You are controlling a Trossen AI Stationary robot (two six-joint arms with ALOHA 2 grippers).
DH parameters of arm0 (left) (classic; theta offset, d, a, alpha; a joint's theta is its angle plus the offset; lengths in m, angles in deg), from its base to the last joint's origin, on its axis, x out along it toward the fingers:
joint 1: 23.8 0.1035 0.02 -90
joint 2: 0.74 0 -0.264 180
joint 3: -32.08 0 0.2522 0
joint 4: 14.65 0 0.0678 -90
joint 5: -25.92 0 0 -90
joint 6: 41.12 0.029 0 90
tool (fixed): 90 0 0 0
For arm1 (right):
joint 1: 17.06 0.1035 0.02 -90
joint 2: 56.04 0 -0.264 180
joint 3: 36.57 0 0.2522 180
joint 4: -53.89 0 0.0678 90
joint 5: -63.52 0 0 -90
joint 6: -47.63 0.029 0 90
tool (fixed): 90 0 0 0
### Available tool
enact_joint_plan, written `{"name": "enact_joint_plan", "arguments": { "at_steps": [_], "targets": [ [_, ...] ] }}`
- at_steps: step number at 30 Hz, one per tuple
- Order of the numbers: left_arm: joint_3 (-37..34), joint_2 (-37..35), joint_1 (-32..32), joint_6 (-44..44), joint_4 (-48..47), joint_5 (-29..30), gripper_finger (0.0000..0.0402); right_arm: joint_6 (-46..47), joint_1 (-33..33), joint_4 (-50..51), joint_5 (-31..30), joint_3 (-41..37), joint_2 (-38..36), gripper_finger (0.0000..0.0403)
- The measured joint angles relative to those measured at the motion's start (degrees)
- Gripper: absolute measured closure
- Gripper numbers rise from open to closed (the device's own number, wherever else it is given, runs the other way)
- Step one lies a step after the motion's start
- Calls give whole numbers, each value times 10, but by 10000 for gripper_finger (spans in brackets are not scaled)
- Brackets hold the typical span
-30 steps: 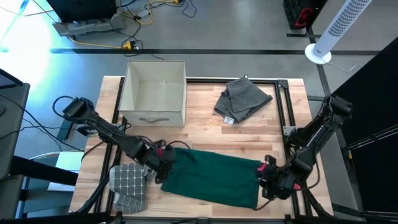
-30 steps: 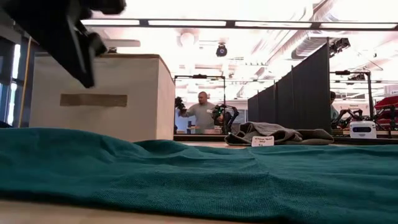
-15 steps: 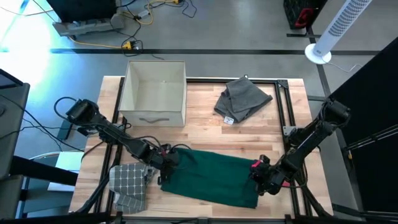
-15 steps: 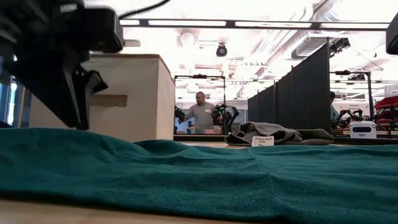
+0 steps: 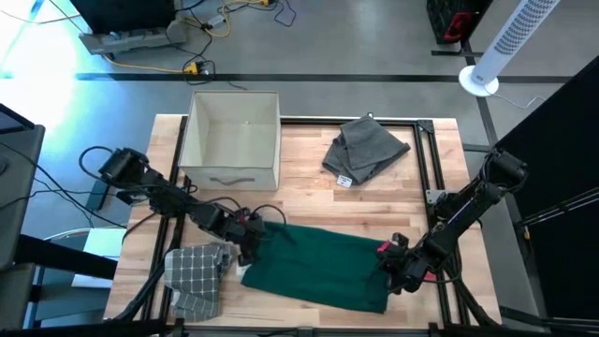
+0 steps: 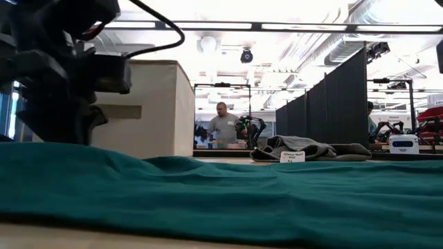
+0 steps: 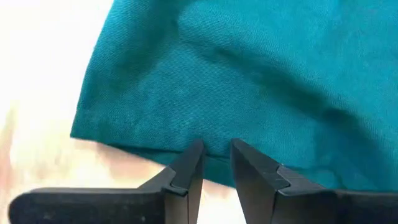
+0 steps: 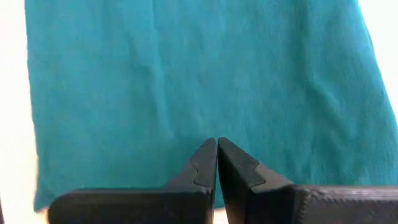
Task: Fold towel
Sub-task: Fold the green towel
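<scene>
A: From above, what lies on the wooden slat table [image 5: 309, 192]?

B: A teal towel [image 5: 323, 267] spread flat as a rough rectangle along the near edge. The left gripper [image 5: 251, 245] sits at its left end, the right gripper [image 5: 395, 274] at its right end. Also a square beige fabric bin [image 5: 232, 140], a crumpled grey cloth [image 5: 365, 150] with a white tag, and a grey grid-patterned cloth [image 5: 194, 277] just left of the left fingers.

A: And at table height?

B: The towel [image 6: 228, 200] fills the foreground, finely knitted and softly rippled. The left gripper [image 6: 59, 104] hangs dark over its left part, before the bin [image 6: 149, 107]. The grey cloth [image 6: 311, 149] lies heaped beyond, and a person [image 6: 223, 126] stands far back in the room.

A: Left wrist?

B: The fingertips [image 7: 193, 154] stand slightly apart, straddling the towel's hemmed edge [image 7: 149, 149], with cloth in the narrow gap; a rounded corner lies off to one side of them.

A: Right wrist?

B: The fingertips [image 8: 208, 155] are pressed together at the towel's [image 8: 199, 81] edge; the woven cloth stretches ahead of them, faintly creased. Whether they pinch fabric, I cannot tell.
</scene>
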Motion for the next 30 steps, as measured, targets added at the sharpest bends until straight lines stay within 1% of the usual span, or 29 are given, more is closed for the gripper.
{"name": "enact_joint_plan", "arguments": {
  "at_steps": [5,7,9,12,15,17,19,21,25,30],
  "targets": [
    [-2,-44,-12,-22,-109,-30,339,-19,0,25,22,0,0,403],
    [-2,-70,-18,-49,-127,-31,344,-29,0,35,27,0,0,403],
    [-2,-94,-23,-86,-114,-29,347,-27,0,48,27,0,0,403],
    [-1,-115,-34,-109,-71,-15,352,-26,0,44,27,8,-11,403],
    [0,-118,-42,-123,-62,8,358,-64,0,-1,-2,35,-30,403],
    [-1,-116,-44,-126,-61,11,361,-117,0,-47,-21,37,-29,403],
    [-1,-115,-44,-126,-59,12,365,-162,-7,-90,-30,30,-13,403],
    [-1,-115,-44,-121,-59,16,368,-179,-24,-103,-23,23,13,403],
    [-1,-115,-44,-117,-59,25,373,-172,-48,-103,-18,19,56,403],
    [-1,-115,-44,-117,-58,23,376,-149,-46,-76,3,22,77,403]
  ]
}}
